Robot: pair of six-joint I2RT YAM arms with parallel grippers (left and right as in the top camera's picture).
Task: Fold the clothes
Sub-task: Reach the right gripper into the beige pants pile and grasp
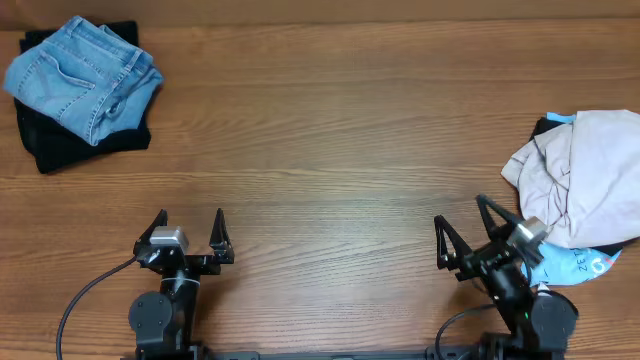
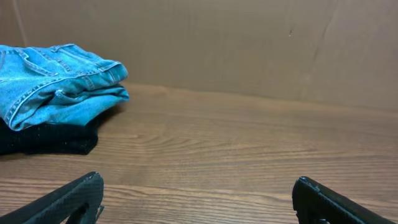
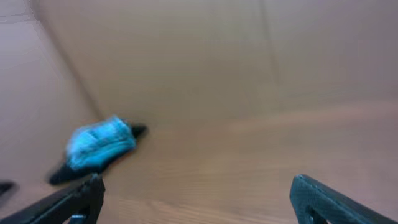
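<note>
**Trousers heaped at the right edge, both arms empty**

At the far left corner of the tabletop (image 1: 340,150) we see folded jeans (image 1: 85,75) lying on top of a black garment (image 1: 60,150), which shows beneath them along the near and left sides. The left wrist view gives the same stack from low down: the jeans in neat layers, with the black cloth flat under them.

Next, by the near edge and left of the middle, we find the left fingers (image 2: 71,198). They stand wide apart and hold nothing, with bare wood between them. They point toward the far edge, well apart from the stack.

Further along the near edge, right of the middle, are the right fingers (image 3: 326,199). They too are spread wide and empty. From overhead this pair is turned slightly toward the far left. Its wrist view is blurred, and we can make out only a blue heap over something dark, far off across the wood.

At the right edge lie the trousers (image 1: 590,180), pale beige, crumpled in a loose heap and not folded. A dark garment (image 1: 548,125) peeks out at their far side. A blue cloth (image 1: 575,265) with white markings shows at their near side, just beside the right arm. We cannot tell whether the arm touches the heap.
</note>
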